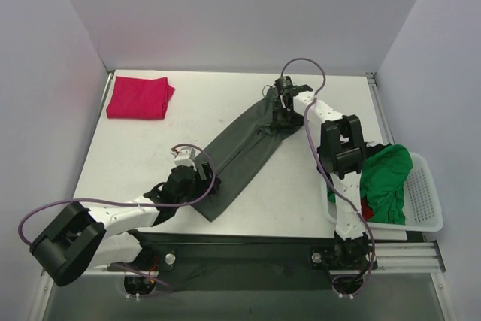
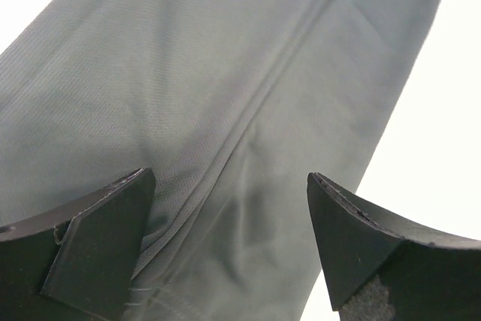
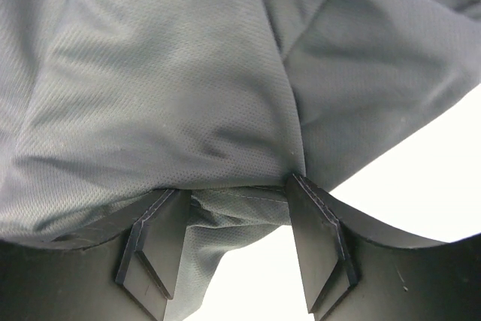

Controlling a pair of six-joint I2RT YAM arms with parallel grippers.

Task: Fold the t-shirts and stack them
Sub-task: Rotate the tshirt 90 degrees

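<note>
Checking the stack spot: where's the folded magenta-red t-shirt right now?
In the top view, the magenta-red t-shirt lies at the far left corner of the table, apart from the dark grey-green t-shirt mid-table.

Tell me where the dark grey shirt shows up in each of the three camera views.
Top external: the dark grey shirt lies diagonally across mid-table, from the left gripper up to the right gripper.
Left wrist: fills most of the frame, under open fingers.
Right wrist: fills the top, bunched between the fingers.
Shared landmark: the white table beside the shirt.
</note>
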